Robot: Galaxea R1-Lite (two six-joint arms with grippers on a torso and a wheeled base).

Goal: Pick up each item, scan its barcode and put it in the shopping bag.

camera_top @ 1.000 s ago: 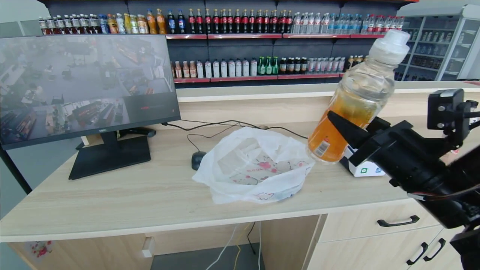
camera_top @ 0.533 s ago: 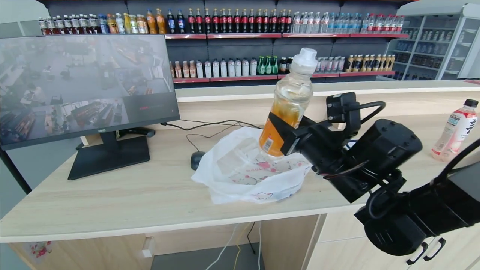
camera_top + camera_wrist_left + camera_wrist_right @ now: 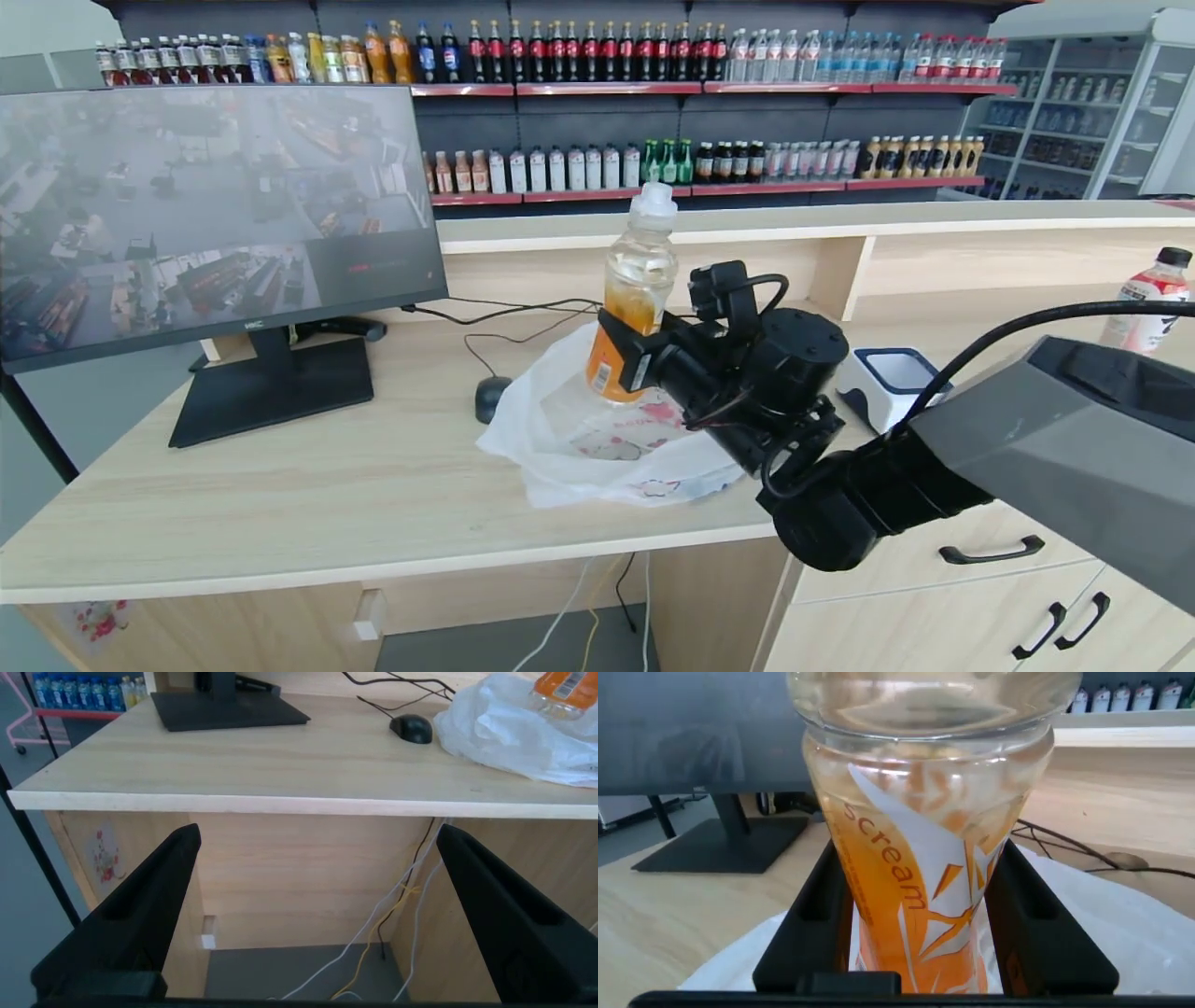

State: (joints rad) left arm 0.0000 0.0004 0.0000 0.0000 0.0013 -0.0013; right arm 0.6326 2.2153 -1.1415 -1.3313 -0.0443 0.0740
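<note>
The right gripper (image 3: 624, 357) has its jaws clamped on the lower body of the orange drink bottle (image 3: 639, 280). The bottle hangs nearly upright just above the mouth of the white shopping bag (image 3: 569, 439) on the worktop (image 3: 327, 485).

The step in hand looks like the drop into the bag. It is best done by lowering until the base sits inside the rim, centred over the opening, and parting the jaws only once it is low, so the bottle does not topple.

The right wrist view brings the grip close, with 2 fingers flanking the label and bag film beneath. The left wrist view places the left gripper (image 3: 318, 849) below the worktop's front edge, jaws spread wide and empty. The head view takes in the scanner (image 3: 887, 383) and 1 more bottle (image 3: 1144, 308) at the far right.
</note>
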